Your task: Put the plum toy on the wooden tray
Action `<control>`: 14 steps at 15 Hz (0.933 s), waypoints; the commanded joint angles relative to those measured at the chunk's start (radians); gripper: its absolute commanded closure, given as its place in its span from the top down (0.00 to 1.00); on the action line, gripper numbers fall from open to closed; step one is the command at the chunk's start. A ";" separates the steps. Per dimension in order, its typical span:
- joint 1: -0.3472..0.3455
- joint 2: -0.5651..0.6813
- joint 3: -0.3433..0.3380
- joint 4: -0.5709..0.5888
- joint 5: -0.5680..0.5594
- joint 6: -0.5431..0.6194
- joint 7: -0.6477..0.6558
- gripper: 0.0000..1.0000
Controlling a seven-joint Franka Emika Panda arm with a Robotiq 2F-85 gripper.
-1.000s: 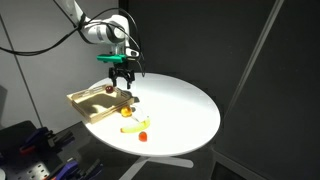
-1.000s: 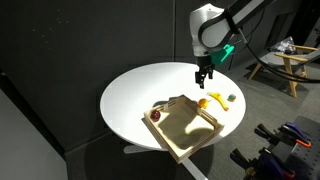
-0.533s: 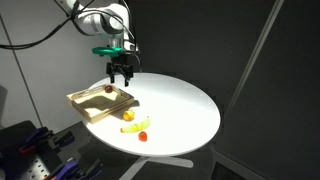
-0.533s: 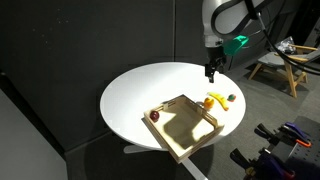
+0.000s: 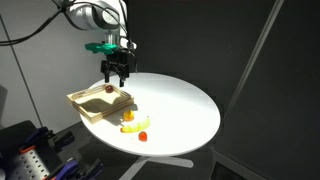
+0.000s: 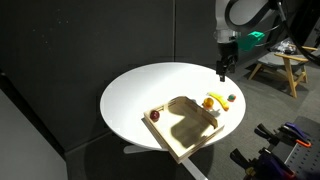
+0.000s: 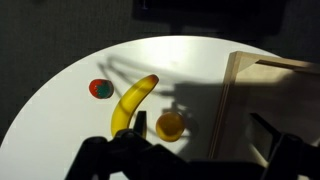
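**Plum's in the tray, pincer's up top with nothing in it**

My pincer (image 5: 117, 74) hangs well above the white round table (image 5: 185, 105); jaws spread wide, nothing held. In the wrist view my fingers (image 7: 100, 160) sit far apart at the bottom edge, and all that shows between them is tabletop, tray rim and an orange-yellow toy.

Straight below me is the banana (image 7: 133, 102), with a small orange-yellow piece (image 7: 170, 125) just beside it, between the banana and the rim of the wooden tray (image 7: 228, 100); a red-orange little fruit (image 7: 100, 88) lies on the banana's other side, near it but apart. I reckon hanging this high makes sense; up here I'm clear of the rim and of all those loose toys.

The plum toy (image 6: 155, 115) is inside the tray, tucked near the corner away from the banana; both exterior views show it there, though the wrist view doesn't catch it. I can't tell whether it actually touches the rim. It's a round thing, so the low rims are probably what keeps it from rolling off. As far as I can judge, the job's done.
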 commanded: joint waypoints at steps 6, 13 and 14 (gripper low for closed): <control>-0.002 -0.200 -0.001 -0.168 0.034 -0.003 -0.126 1.00; 0.028 -0.313 -0.006 -0.250 0.090 0.027 -0.209 1.00; 0.032 -0.321 -0.007 -0.255 0.109 0.035 -0.214 1.00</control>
